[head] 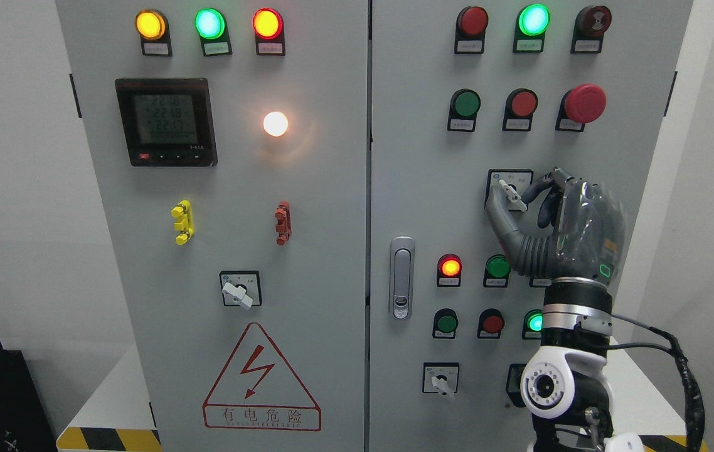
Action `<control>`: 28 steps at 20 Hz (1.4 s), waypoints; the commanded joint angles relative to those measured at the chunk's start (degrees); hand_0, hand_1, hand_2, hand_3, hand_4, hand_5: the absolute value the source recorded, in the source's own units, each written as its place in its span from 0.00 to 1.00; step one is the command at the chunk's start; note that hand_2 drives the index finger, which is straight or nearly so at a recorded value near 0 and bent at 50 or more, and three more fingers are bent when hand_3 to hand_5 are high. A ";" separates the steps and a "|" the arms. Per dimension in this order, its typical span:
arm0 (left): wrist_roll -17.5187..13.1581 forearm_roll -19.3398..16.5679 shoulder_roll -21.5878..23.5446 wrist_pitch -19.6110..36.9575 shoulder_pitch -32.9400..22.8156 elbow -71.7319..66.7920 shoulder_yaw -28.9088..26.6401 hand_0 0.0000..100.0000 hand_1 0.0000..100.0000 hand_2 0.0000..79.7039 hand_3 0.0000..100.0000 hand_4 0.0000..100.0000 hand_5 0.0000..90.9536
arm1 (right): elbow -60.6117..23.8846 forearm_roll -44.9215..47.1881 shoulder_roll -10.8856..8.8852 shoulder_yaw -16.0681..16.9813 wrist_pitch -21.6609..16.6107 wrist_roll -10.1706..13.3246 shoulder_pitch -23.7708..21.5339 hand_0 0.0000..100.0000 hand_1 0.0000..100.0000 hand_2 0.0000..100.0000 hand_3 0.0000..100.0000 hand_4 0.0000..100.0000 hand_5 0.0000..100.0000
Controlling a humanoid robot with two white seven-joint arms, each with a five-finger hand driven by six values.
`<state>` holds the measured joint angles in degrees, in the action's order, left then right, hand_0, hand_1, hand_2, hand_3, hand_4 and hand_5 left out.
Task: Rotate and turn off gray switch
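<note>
Here, your right hand [558,226] at the gray switch [511,194], fingers [500,216] clamped on its lever, lit red lamp [450,267] and green button [497,267] just below, door latch [401,276] well left.

**Control cabinet, items counted relative to the right hand [573,226].**

- Rotary switches with a visible knob: three. These are the gray switch [511,191] at the fingertips, a lower switch [442,381] below-left, and a far switch [239,290] well to the left.
- Lit round lamps: seven.
  - Up and far left: amber lamp [150,24], green lamp [209,23], red lamp [267,23], white lamp [275,123].
  - Above: one top green lamp [533,19].
  - Below-left: two, a low red lamp [450,267] and a low green lamp [534,321].
- Mushroom button [585,103]: one, above.
- Digital meter [165,121]: one.
- Door latch [401,277]: one.
- Warning triangle [261,376]: one.
</note>
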<state>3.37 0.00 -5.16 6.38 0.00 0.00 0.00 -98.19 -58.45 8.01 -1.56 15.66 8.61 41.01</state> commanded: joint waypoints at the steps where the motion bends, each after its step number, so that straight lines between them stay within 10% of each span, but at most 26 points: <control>1: 0.06 1.14 -0.03 0.04 0.53 1.41 -0.44 0.12 0.39 0.00 0.00 0.00 0.00 | 0.02 0.01 -0.01 -0.81 -0.11 -0.08 0.03 0.29 0.44 0.67 1.00 1.00 1.00; 28: -0.03 1.14 0.06 0.04 0.53 1.41 -0.44 0.12 0.39 0.00 0.00 0.00 0.00 | 0.81 0.01 -0.01 -0.81 0.77 0.01 0.91 0.32 0.46 0.69 1.00 1.00 1.00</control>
<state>3.34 0.00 -5.17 6.37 0.00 0.00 0.00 -97.65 -58.45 7.99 -2.31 16.45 8.64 41.61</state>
